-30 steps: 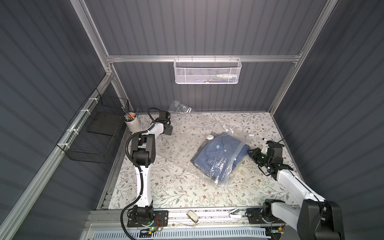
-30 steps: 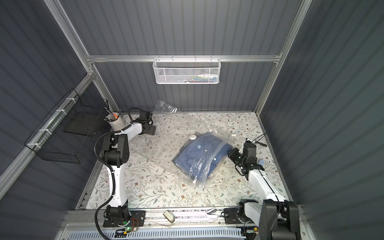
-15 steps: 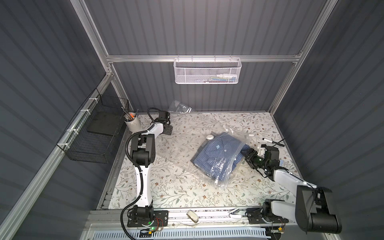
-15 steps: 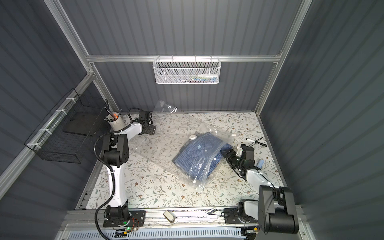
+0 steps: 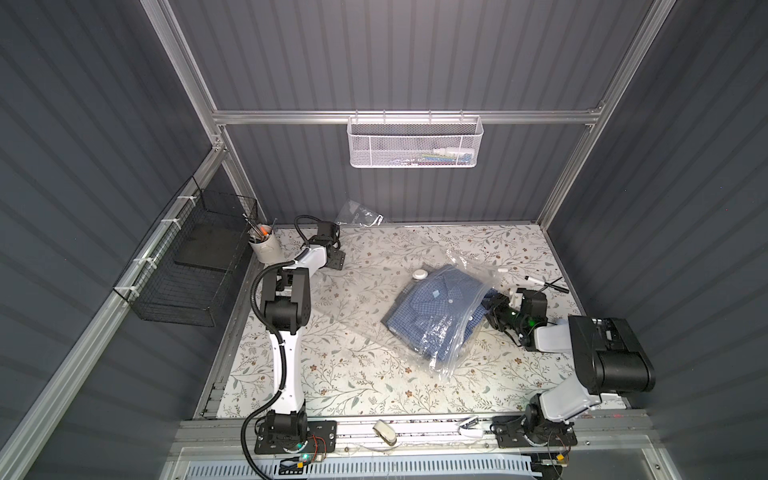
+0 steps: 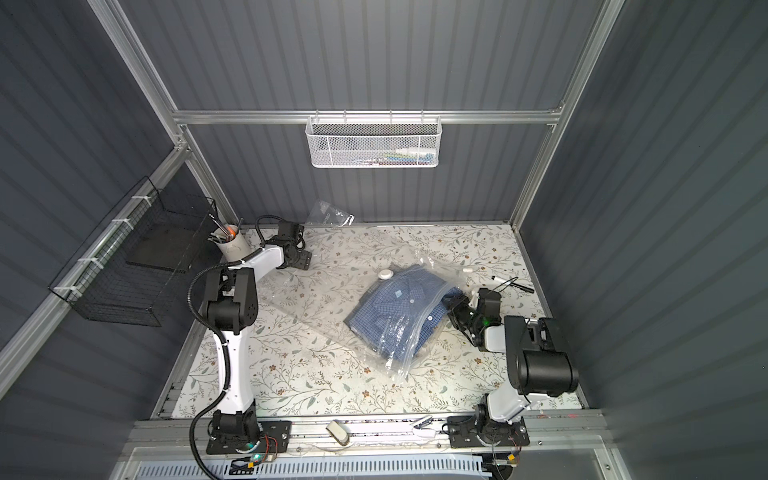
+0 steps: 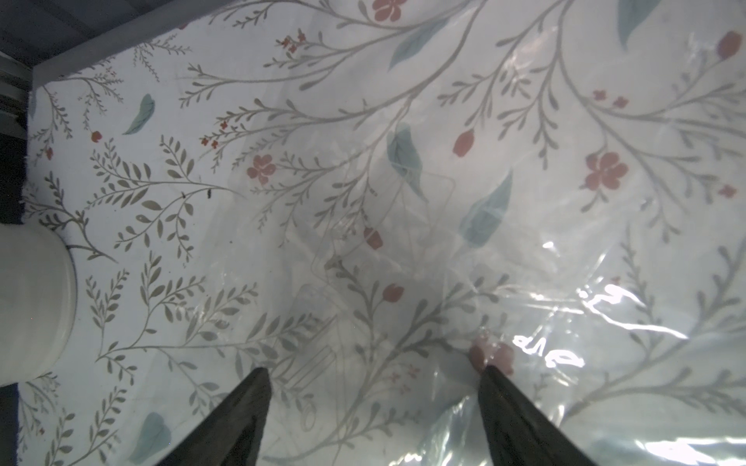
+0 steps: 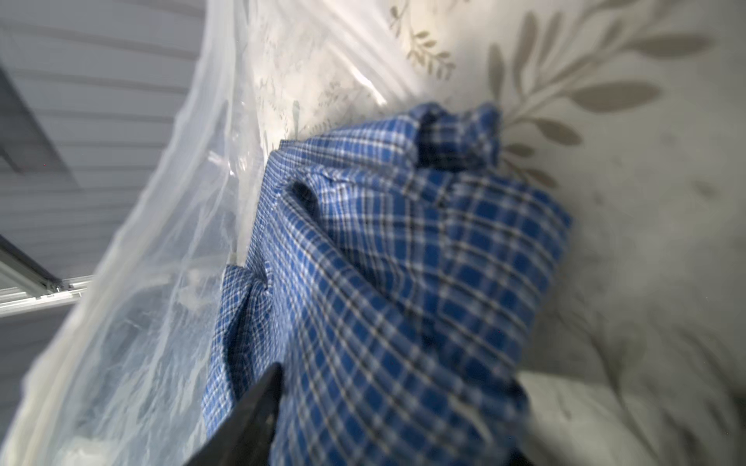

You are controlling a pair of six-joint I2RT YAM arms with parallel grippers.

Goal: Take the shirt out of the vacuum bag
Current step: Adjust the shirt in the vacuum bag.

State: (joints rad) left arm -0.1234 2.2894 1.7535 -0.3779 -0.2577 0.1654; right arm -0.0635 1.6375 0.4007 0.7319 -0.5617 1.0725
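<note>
No word or brand legible anywhere. On the small clear bag (image 5: 358,214) propped at the back wall, a dark printed patch, too small to read. In the white mesh basket (image 5: 415,143) on the rail, coloured packets with unreadable lettering. On the clear film (image 7: 524,282) in the left wrist view, faint outline drawings, no letters to make out.

On the flowered desk (image 5: 353,386), right of centre, the vacuum bag (image 5: 440,365), lying flat, with its round white valve cap (image 5: 420,274) at the far edge. Inside it, the folded blue checked shirt (image 5: 428,311), with a pale tag and a white button near the collar. At the bag's mouth, one end of the shirt bare of plastic in the right wrist view.

Right jaws low at that mouth, against the bare end of the shirt. Fabric crowding the one dark finger (image 8: 250,419) in view. Gripping or only touching: cannot tell.

Left jaws well apart from the shirt, at the far left corner of the desk beside the white cup (image 5: 265,249). Fingers (image 7: 238,419) spread wide, with only flat film beneath the gap.
</note>
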